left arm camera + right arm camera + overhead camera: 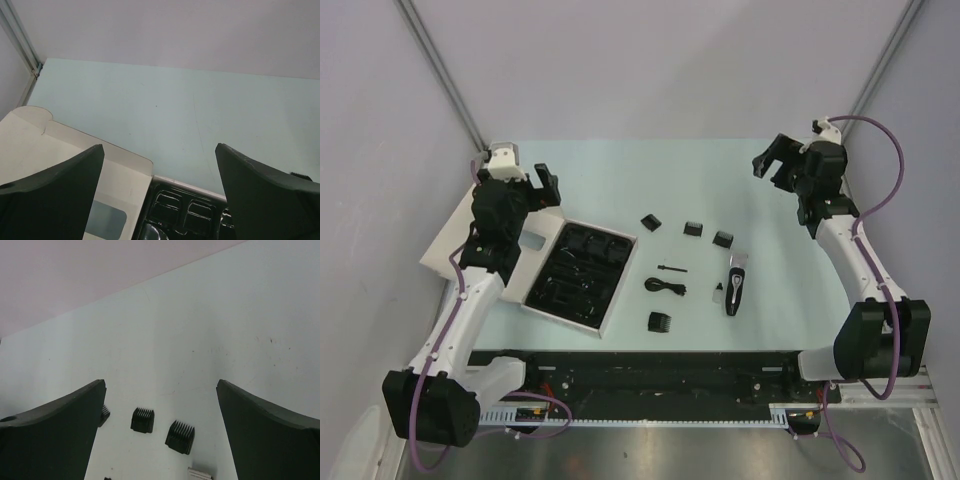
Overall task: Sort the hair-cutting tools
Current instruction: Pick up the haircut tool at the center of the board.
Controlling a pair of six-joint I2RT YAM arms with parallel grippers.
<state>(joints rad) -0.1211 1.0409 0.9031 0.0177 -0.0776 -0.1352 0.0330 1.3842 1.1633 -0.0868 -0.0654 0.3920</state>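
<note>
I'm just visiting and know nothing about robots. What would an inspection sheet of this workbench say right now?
Surface: pale green table, no spills seen.
Job's things: clipper, four comb guards, coiled cable and tiny brush lie loose on the table, outside the black tray.
Clutter: white box holding that tray, lid open.
Grippers: left gripper and right gripper open, raised, holding nothing.
Cables: purple cables loop along both arms.
Surroundings: plain pale walls.
</note>
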